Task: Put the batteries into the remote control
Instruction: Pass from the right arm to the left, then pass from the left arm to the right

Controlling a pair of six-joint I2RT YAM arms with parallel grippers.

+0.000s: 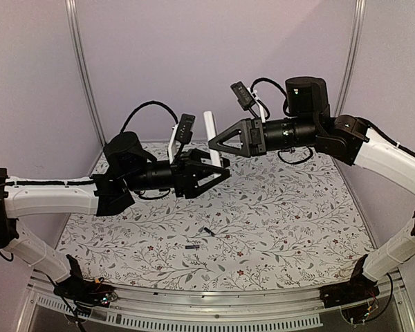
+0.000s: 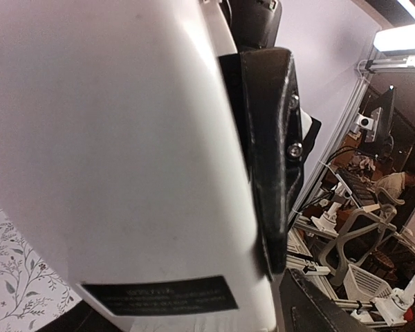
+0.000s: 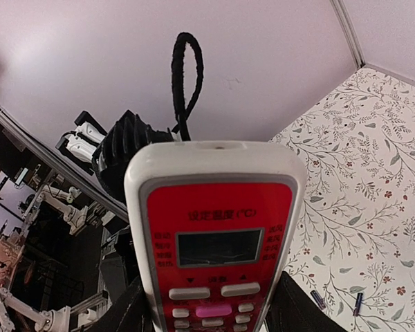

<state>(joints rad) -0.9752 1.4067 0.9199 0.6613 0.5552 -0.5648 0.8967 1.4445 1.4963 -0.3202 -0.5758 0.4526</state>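
The white remote control (image 1: 209, 128) is held upright above the table, and my right gripper (image 1: 215, 143) is shut on its sides. In the right wrist view its red front with screen and buttons (image 3: 218, 228) faces the camera between the two dark fingers. My left gripper (image 1: 218, 170) is open, just below and around the remote's lower end. The remote's plain white back (image 2: 124, 173) fills the left wrist view, with a narrow gap to my left finger (image 2: 339, 308). Two small dark batteries (image 1: 207, 230) (image 1: 192, 245) lie on the cloth below; the right wrist view shows them too (image 3: 318, 299) (image 3: 357, 303).
A floral-print cloth (image 1: 297, 214) covers the table. Pale walls and metal frame posts (image 1: 83, 76) close in the back and sides. Both arms meet over the table's middle, with cables (image 1: 142, 111) looping above them.
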